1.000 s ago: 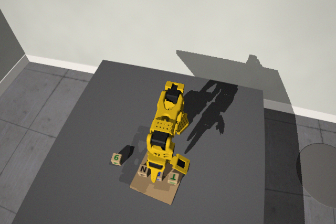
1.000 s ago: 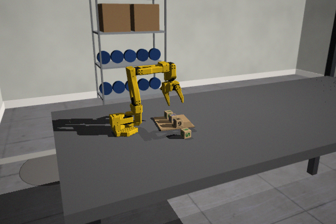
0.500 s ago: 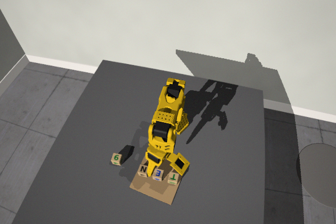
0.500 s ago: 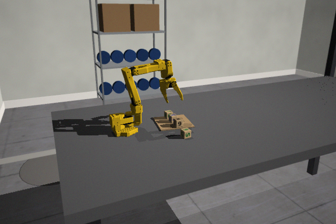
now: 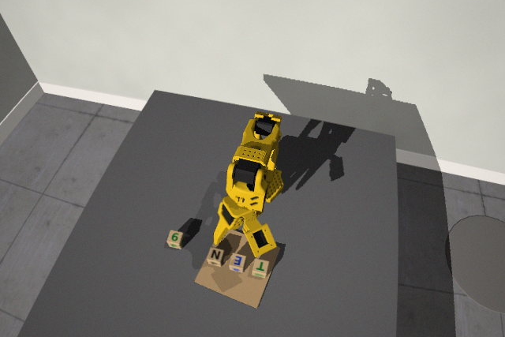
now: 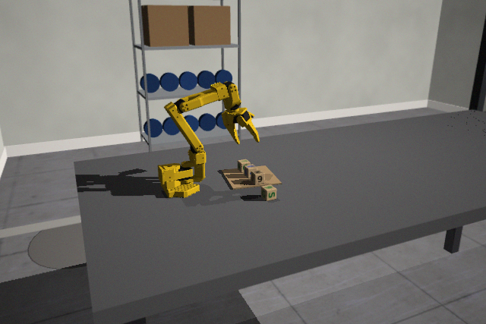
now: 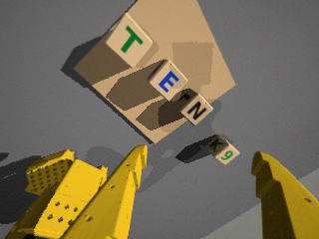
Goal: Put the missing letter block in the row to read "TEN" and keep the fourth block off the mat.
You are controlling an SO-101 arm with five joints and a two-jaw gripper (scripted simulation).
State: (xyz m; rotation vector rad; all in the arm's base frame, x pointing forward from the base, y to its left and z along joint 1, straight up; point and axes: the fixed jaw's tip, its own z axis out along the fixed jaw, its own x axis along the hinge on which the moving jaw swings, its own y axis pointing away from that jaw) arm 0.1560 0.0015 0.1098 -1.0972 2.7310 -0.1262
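Your gripper (image 6: 246, 136) hangs partly open and empty above the mat (image 5: 245, 292), because T (image 5: 259, 268), E (image 5: 237, 263) and N (image 5: 215, 256) already sit in a row, the spare block (image 5: 174, 238) off it.

The small jointed robot arm (image 6: 187, 126) was bright yellow with black motor blocks, and its two-fingered hand (image 6: 244, 138) was the same yellow. The flat square mat (image 5: 245, 292) was plain tan. On it, the pale wooden T block (image 5: 259, 268) bore a green letter, the pale wooden E block (image 5: 237, 262) a blue one, and the pale wooden N block (image 5: 214, 256) a black one. The fourth pale wooden block (image 5: 174, 238) showed a green 9 on top, with a green K and a green S on its sides. The wide flat table (image 5: 334, 243) was dark grey.
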